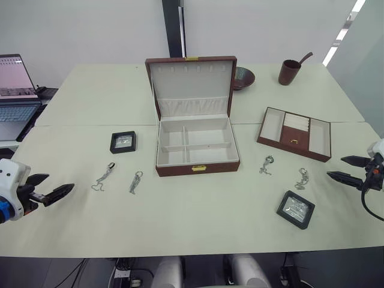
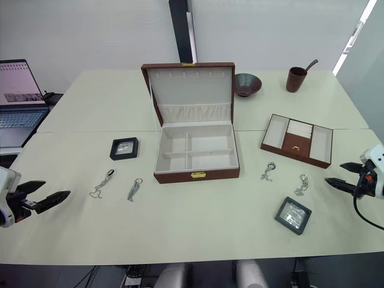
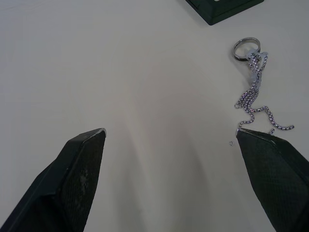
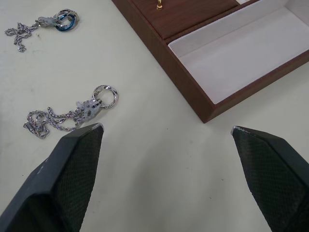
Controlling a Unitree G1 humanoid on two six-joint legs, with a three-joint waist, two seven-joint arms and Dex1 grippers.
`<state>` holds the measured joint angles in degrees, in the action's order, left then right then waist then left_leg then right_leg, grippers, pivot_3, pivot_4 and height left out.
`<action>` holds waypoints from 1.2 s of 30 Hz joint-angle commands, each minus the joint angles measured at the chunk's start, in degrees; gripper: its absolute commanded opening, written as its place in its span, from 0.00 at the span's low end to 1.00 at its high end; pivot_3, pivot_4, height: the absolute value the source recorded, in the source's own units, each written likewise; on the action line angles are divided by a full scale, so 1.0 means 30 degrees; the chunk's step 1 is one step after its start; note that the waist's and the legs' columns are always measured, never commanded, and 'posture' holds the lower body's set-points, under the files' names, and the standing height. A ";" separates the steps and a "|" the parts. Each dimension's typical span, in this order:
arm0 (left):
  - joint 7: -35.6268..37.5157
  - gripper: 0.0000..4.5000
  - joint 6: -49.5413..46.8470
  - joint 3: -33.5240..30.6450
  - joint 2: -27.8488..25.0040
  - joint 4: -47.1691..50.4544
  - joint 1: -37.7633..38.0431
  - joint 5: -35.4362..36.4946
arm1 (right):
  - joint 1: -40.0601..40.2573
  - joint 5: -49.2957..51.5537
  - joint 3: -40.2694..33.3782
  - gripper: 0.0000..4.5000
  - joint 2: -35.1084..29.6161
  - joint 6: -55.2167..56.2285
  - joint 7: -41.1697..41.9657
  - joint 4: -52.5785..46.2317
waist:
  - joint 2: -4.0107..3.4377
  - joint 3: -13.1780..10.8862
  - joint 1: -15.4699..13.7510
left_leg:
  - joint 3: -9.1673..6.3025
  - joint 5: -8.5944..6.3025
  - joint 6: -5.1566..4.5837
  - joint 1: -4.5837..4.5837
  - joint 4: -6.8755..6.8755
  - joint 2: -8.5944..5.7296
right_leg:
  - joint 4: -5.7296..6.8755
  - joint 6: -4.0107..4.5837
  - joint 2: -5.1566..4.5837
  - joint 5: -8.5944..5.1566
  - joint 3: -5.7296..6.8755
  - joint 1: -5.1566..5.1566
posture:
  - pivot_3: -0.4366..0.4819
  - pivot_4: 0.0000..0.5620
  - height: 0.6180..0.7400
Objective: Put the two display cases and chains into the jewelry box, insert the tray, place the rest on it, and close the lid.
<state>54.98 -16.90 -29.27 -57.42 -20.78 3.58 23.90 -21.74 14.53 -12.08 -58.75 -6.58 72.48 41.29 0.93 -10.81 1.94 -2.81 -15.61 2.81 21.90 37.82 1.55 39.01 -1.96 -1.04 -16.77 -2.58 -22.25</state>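
Left eye view: nothing is packed yet, both grippers are waiting spread wide and empty.
Left gripper (image 1: 60, 193) is hovering near two chains (image 1: 103, 179) and one display case (image 1: 123, 141); right gripper (image 1: 343, 168) is hovering beside the tray (image 1: 294, 133). Jewelry box (image 1: 195, 147) is standing open mid-worktop; next probably comes picking up a case.

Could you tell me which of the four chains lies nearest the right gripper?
The outermost chain on the robot's right, between the tray and the right-hand display case.

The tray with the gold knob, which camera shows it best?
The left eye view: the whole tray shows, every compartment and knob. The right eye view shows it whole too. The right wrist view catches only one corner.
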 commanded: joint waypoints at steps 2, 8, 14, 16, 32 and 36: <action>0.0017 0.99 0.0367 -0.0636 -0.0169 0.0278 -0.0054 -0.0117 | -0.0340 -0.0089 -0.0180 1.00 -0.0315 0.0330 0.0066 -0.0116 | 0.0000 0.0000 -0.0001 | 0.0000 0.0000 0.0000 0.0000 0.0000 0.0000 | 0.0000 0.0000 0.0000 0.0000 0.0000 0.0000 | 0.48 0.27 1.00; -0.0012 0.99 0.0566 -0.0548 -0.0171 0.0068 -0.0235 -0.0319 | -0.0381 -0.0109 -0.0146 1.00 -0.0306 0.0379 0.0053 -0.0019 | 0.0000 0.0000 -0.0002 | 0.0000 0.0000 0.0000 -0.0001 0.0002 0.0000 | 0.0003 0.0000 0.0000 0.0000 0.0001 0.0000 | 0.48 0.27 1.00; -0.0113 0.99 0.0452 -0.0589 -0.0101 -0.0041 -0.0333 -0.0255 | -0.0370 -0.0156 -0.0137 1.00 -0.0365 0.0353 0.0090 -0.0057 | 0.0000 0.0000 -0.0002 | -0.0001 0.0000 0.0000 -0.0001 0.0004 0.0000 | 0.0004 0.0000 0.0000 0.0000 0.0001 0.0001 | 0.48 0.27 1.00; -0.0162 0.99 0.0542 -0.0556 -0.0141 -0.0128 -0.0339 -0.0338 | -0.0407 -0.0200 -0.0122 1.00 -0.0374 0.0394 0.0080 0.0004 | 0.0000 0.0000 -0.0002 | 0.0000 0.0000 0.0000 -0.0002 0.0003 0.0000 | 0.0005 0.0000 0.0000 0.0000 0.0000 0.0000 | 0.48 0.27 1.00; -0.0650 0.99 0.0755 -0.0363 -0.0102 -0.0578 -0.0903 -0.0822 | -0.0731 -0.0364 -0.0049 1.00 -0.0300 0.0862 0.0109 0.0650 | 0.0000 0.0001 0.0001 | 0.0002 0.0000 0.0000 -0.0005 0.0007 -0.0004 | 0.0009 0.0000 0.0002 0.0002 0.0000 0.0000 | 0.48 0.27 1.00; -0.0794 0.99 0.0890 -0.0327 -0.0015 -0.0726 -0.1133 -0.0999 | -0.0702 -0.0167 -0.0260 1.00 -0.0282 0.0697 0.0193 0.0506 | 0.0000 0.0001 -0.0002 | 0.0000 0.0000 0.0000 -0.0002 0.0006 -0.0002 | 0.0009 0.0000 0.0000 0.0002 0.0000 0.0001 | 0.48 0.27 1.00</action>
<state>53.05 -15.37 -29.26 -57.34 -22.72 0.68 21.23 -23.29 13.29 -11.60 -58.75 -4.66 72.56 43.20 0.93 -10.81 1.94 -2.81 -15.61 2.81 21.89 37.84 1.54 39.03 -1.96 -1.04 -16.76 -2.58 -22.25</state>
